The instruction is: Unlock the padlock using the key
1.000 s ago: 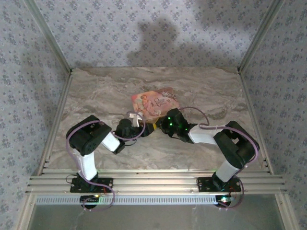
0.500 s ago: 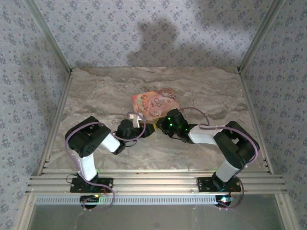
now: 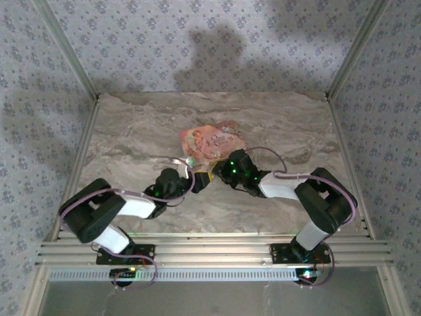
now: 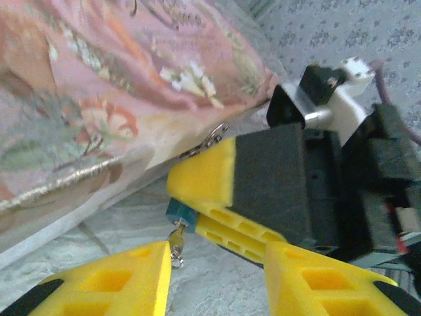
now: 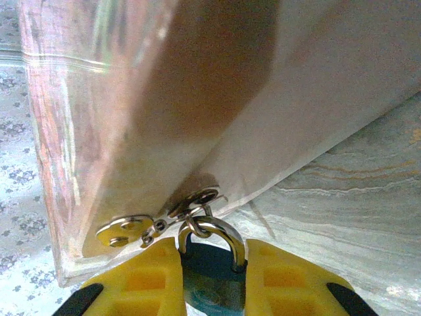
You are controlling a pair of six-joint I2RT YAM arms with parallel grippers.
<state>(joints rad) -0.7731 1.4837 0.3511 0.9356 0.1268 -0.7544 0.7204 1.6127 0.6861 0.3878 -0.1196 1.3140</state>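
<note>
A pink box point(image 3: 212, 140) printed with flowers is seen lying near the middle of a grey marbled counter point(image 3: 283, 118). Both arms are bent inward so that their ends meet at the box's near edge.

The right gripper point(image 5: 212, 251) is closed on a small blue-bodied padlock point(image 5: 212, 282), whose body is pinched between the two yellow fingers point(image 5: 141, 280). Above the fingertips the padlock's thin metal shackle point(image 5: 227, 232) is seen standing up, threaded through a small silver clasp point(image 5: 191, 209) fixed partway along the box's near side. The padlock is thus held just off the box's near side, low over the counter.

In the left wrist view, the padlock is seen as a small blue block at the tips of the right gripper's fingers. A small brass-coloured key point(image 4: 176, 245) hangs from its underside. Whether the key is seated fully in the lock cannot be told.

The left gripper point(image 4: 217, 257) is held facing the right one, its yellow fingers point(image 4: 112, 280) spread apart with nothing pinched between them. The key lies just beside the tip of one of these fingers. Contact between them cannot be judged.
</note>
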